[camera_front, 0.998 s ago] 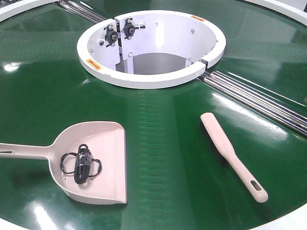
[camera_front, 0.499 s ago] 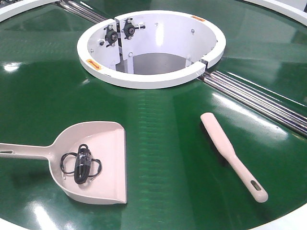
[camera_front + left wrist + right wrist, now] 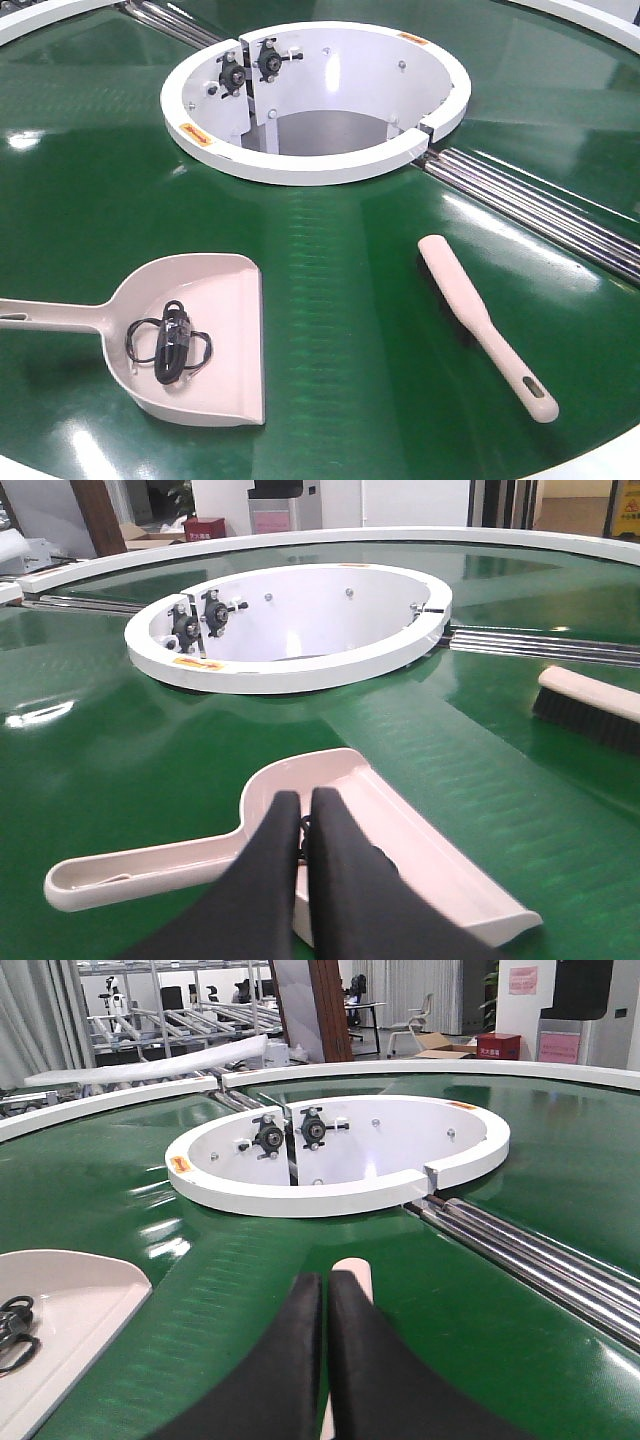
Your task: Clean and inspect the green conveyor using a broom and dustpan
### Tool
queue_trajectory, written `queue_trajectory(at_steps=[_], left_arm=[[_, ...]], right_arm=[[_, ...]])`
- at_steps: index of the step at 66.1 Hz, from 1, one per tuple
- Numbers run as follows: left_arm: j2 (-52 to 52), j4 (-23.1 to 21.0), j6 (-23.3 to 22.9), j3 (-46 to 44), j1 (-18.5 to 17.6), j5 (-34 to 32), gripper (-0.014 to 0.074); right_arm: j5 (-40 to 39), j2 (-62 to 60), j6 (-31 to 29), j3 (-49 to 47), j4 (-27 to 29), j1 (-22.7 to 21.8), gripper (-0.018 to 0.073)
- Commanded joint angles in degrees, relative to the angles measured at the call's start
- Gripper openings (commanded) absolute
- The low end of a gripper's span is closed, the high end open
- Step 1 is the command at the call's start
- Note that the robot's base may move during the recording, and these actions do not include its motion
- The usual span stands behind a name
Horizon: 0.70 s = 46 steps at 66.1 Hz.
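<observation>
The green conveyor point(image 3: 340, 290) fills the front view. The pale dustpan point(image 3: 228, 300) lies at front left, handle pointing left, with a coiled black cable point(image 3: 170, 345) in its tray. The slim broom point(image 3: 470, 310) lies at front right, handle toward the near edge. No gripper shows in the front view. In the left wrist view my left gripper point(image 3: 303, 798) is shut with nothing in it, held level and high, short of the dustpan point(image 3: 420, 830). My right gripper point(image 3: 326, 1280) is shut and empty short of the broom point(image 3: 356, 1270), whose head tip shows past the fingers.
The white central ring point(image 3: 320, 165) with its open well sits behind the tools. Silver rails point(image 3: 540, 210) run from it to the right and a second set point(image 3: 170, 20) to the far left. The white outer rim point(image 3: 600, 460) curves past the broom's handle.
</observation>
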Motion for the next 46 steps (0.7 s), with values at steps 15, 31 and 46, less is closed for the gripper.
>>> queue_trajectory(at_steps=[15,31,46], left_arm=[[0.66,18.65,-18.4,10.92,0.0,-23.21,-0.0007],[-4.71,16.11,-19.4,18.13,7.02,-29.4,-0.0007],[-6.17,17.27,-19.4,18.13,9.47,-27.39,-0.0006]], right_arm=[[-4.63,0.64,-0.26,-1.51,0.19,-0.36,-0.0008],[-4.63,0.64,-0.26,-1.51,0.19,-0.36,-0.0008],[-4.63,0.64,-0.26,-1.51,0.19,-0.36,-0.0008]])
